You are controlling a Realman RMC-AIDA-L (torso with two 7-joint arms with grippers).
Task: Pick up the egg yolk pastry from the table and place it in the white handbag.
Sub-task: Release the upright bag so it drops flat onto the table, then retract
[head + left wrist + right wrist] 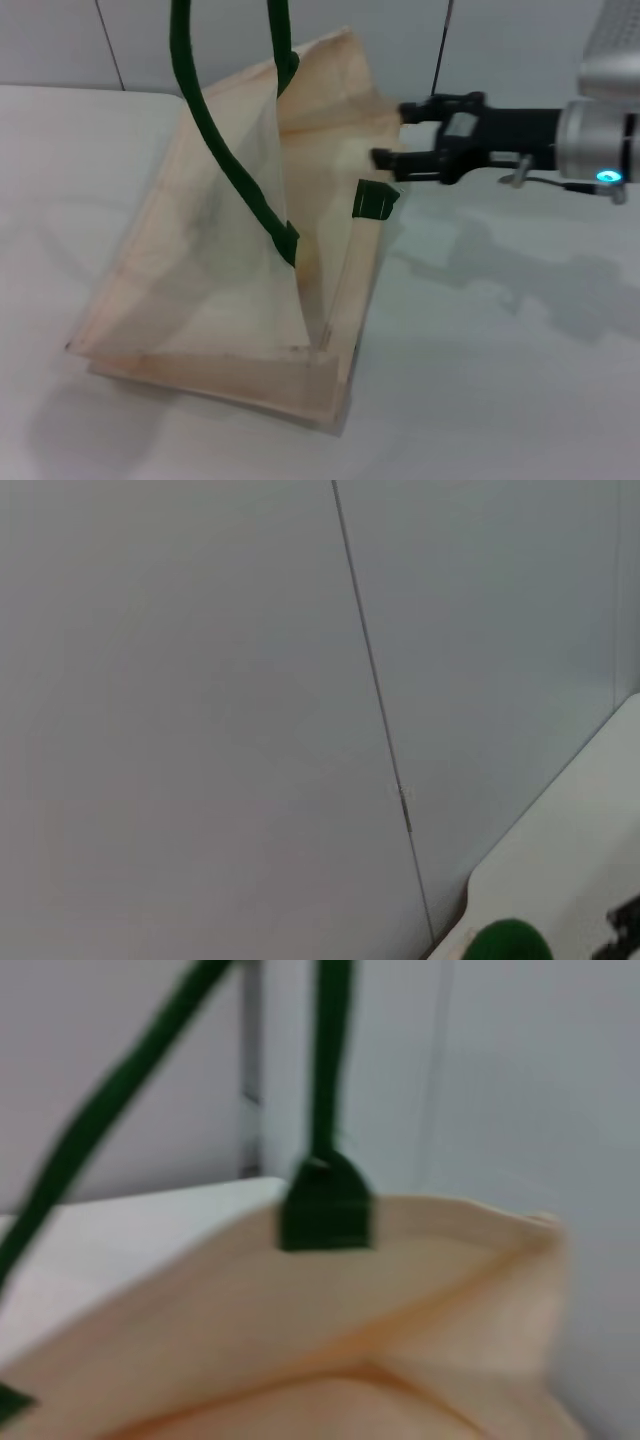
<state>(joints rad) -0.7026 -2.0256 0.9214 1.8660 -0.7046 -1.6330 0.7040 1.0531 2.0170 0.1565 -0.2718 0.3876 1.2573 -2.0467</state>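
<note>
The white handbag (pixel 220 250) stands tilted on the table with its mouth open toward me. Its dark green handles (pixel 215 140) are pulled taut upward and run out of the top of the head view. My right gripper (pixel 398 133) is at the bag's far right upper rim, open, with nothing between its black fingers. The right wrist view shows the bag's rim (pixel 400 1260) and a green handle tab (pixel 325 1205) close up. The left gripper is out of view; its wrist view shows only a bit of green handle (pixel 510 942). The egg yolk pastry is not visible in any view.
The white table (pixel 500 350) stretches around the bag. A grey panelled wall (pixel 250 680) stands behind it. A loose green handle tab (pixel 375 198) hangs at the bag's right rim, just below my right gripper.
</note>
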